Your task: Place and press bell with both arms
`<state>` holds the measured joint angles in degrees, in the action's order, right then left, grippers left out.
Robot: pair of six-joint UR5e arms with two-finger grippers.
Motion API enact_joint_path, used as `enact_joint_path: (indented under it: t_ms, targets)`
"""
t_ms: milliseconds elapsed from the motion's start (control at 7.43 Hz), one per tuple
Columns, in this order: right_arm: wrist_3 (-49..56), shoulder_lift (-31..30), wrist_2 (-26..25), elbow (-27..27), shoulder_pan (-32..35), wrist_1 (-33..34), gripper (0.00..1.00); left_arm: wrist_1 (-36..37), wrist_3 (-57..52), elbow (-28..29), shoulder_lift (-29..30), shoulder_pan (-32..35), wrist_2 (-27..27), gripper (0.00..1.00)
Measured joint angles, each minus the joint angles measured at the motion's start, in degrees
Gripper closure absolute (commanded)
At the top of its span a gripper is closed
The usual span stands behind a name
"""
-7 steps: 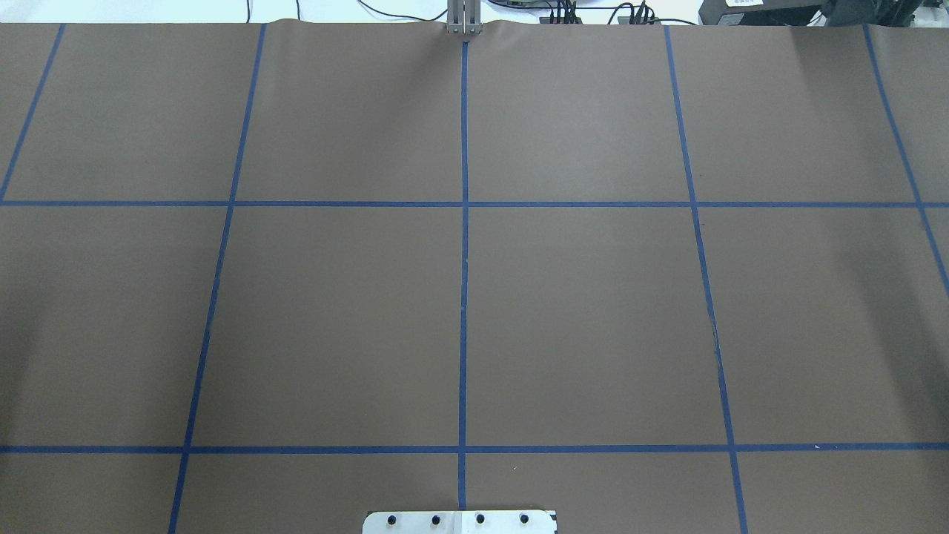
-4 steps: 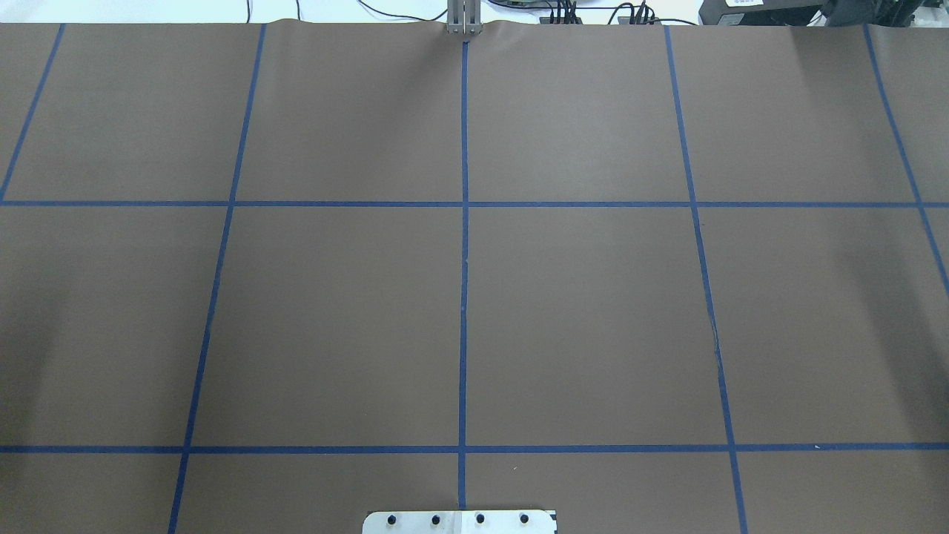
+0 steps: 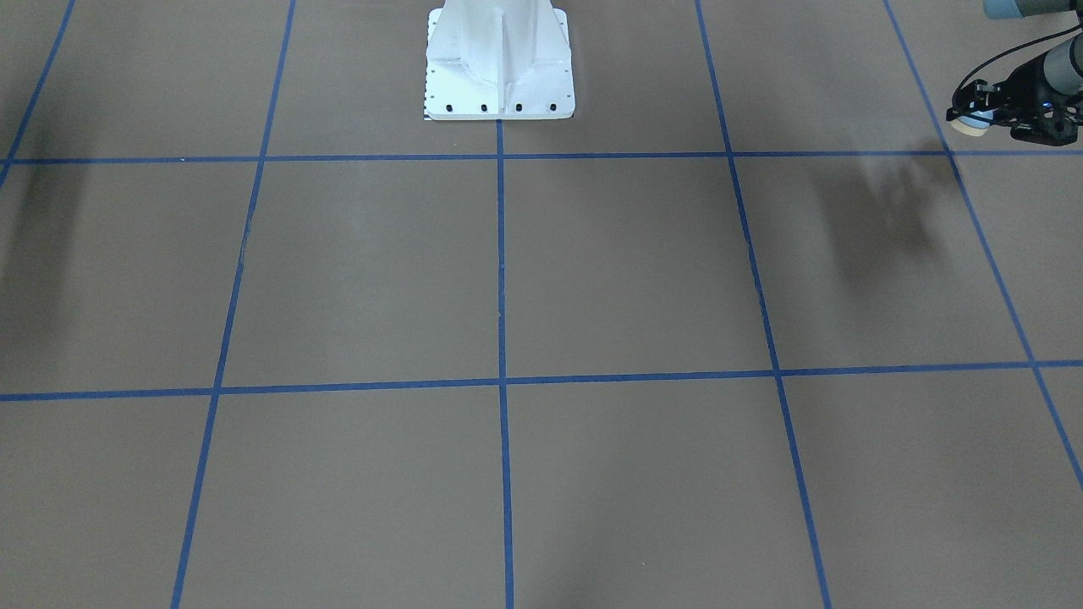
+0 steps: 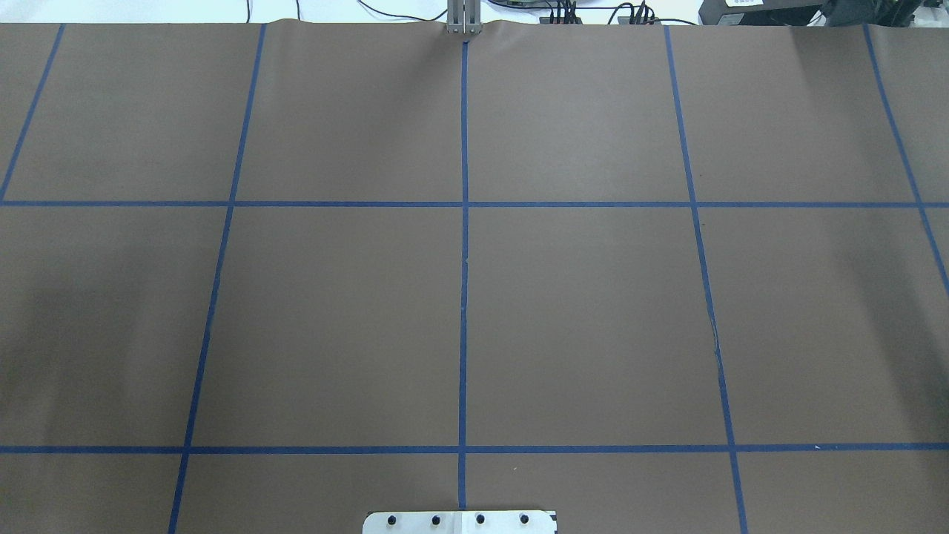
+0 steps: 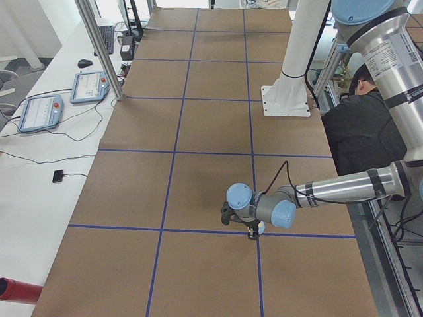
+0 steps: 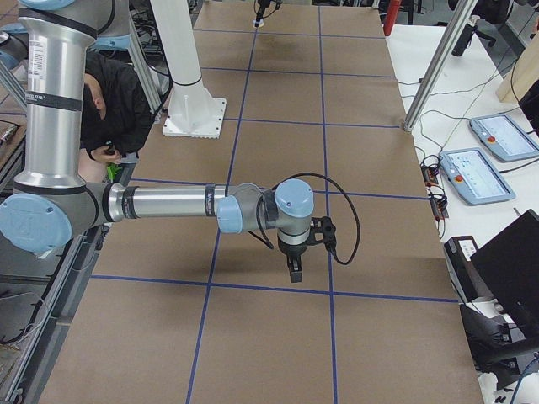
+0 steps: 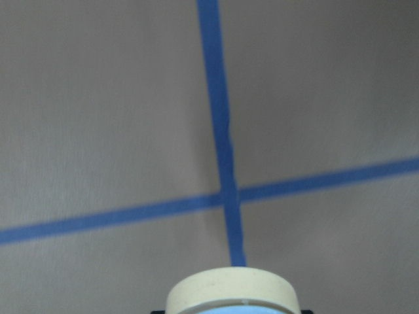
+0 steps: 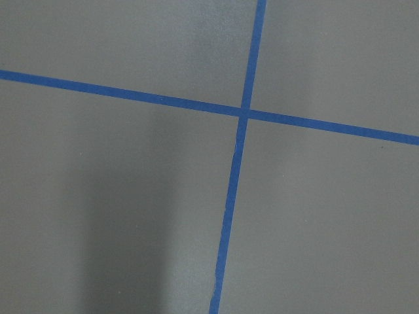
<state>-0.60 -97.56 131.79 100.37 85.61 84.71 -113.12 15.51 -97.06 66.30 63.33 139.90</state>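
My left gripper (image 3: 971, 118) is shut on the small light-blue bell (image 3: 966, 125) with its cream base ring, held above the brown table at the front-facing view's far upper right. In the exterior left view the left gripper (image 5: 252, 231) hangs with the bell (image 5: 260, 228) over a blue tape crossing. The left wrist view shows the bell's cream ring (image 7: 230, 291) and some of its light-blue part at the bottom edge, above a tape crossing. My right gripper (image 6: 293, 271) points down above the table in the exterior right view only. It is wide open. Neither arm shows in the overhead view.
A white bolted pedestal (image 3: 499, 59) stands at the robot's side of the table (image 4: 593, 311), which is brown with a blue tape grid. A person in black (image 5: 357, 125) sits behind the robot. Tablets (image 5: 39, 112) and cables lie on the white side bench.
In the overhead view a faint shadow at the table's left has spread to the right. Nothing else there has changed.
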Motion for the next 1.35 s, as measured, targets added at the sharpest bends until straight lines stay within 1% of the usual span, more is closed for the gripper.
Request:
enact_joint_path:
  t_ms: [269,673,807,1076,1345]
  targets:
    - [0.0,0.1,0.0,0.0,0.0,0.0,0.0,11.3,0.1,-0.2,10.7,2.0,-0.3,1.0]
    - [0.1,0.2,0.1,0.1,0.0,-0.1,0.0,30.8,1.8,0.8,30.1,2.2,-0.4,1.0]
    - [0.1,0.3,0.1,0.1,0.0,-0.1,0.0,34.4,5.3,2.1,36.3,1.7,-0.2,1.0]
    - [0.0,0.4,0.1,0.1,0.0,-0.1,0.0,36.4,16.8,6.6,48.0,-2.9,0.2,1.0]
    - [0.0,0.6,0.1,0.1,0.0,0.0,0.0,36.4,28.0,15.3,61.0,-8.9,0.3,1.0]
